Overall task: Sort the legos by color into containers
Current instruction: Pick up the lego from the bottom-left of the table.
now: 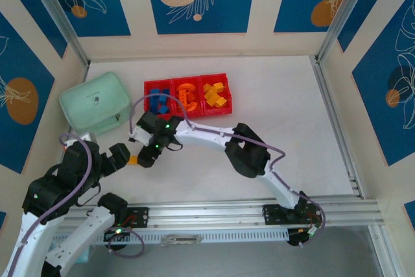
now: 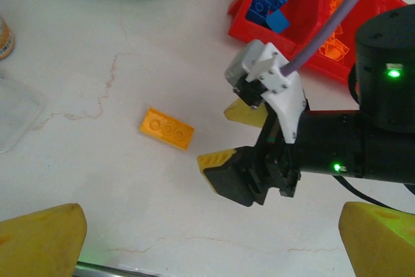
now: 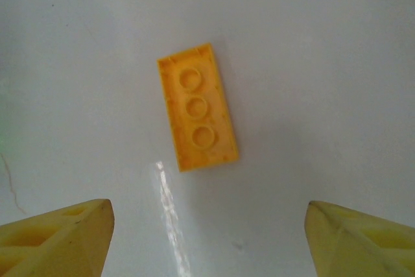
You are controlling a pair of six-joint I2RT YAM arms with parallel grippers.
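Observation:
One yellow lego [image 3: 196, 107], a flat piece with three round hollows facing up, lies loose on the white table [image 1: 272, 115]. My right gripper [image 3: 211, 241] hovers over it, open, its yellow fingertips [image 3: 58, 238] wide apart and short of the piece. The left wrist view has the same lego [image 2: 166, 128] just left of the right gripper [image 2: 230, 135]. My left gripper [image 2: 207, 244] is open and holds nothing, high above the table. The red tray [image 1: 188, 84] holds blue legos [image 1: 161, 102] in its left container, orange ones [image 1: 187, 95] in the middle and yellow ones [image 1: 216, 94] on the right.
A mint green lidded box [image 1: 94, 102] stands left of the tray, close to the left arm. The right arm [image 1: 246, 154] stretches across the table's front from the right base. A metal rail [image 1: 259, 212] runs along the near edge.

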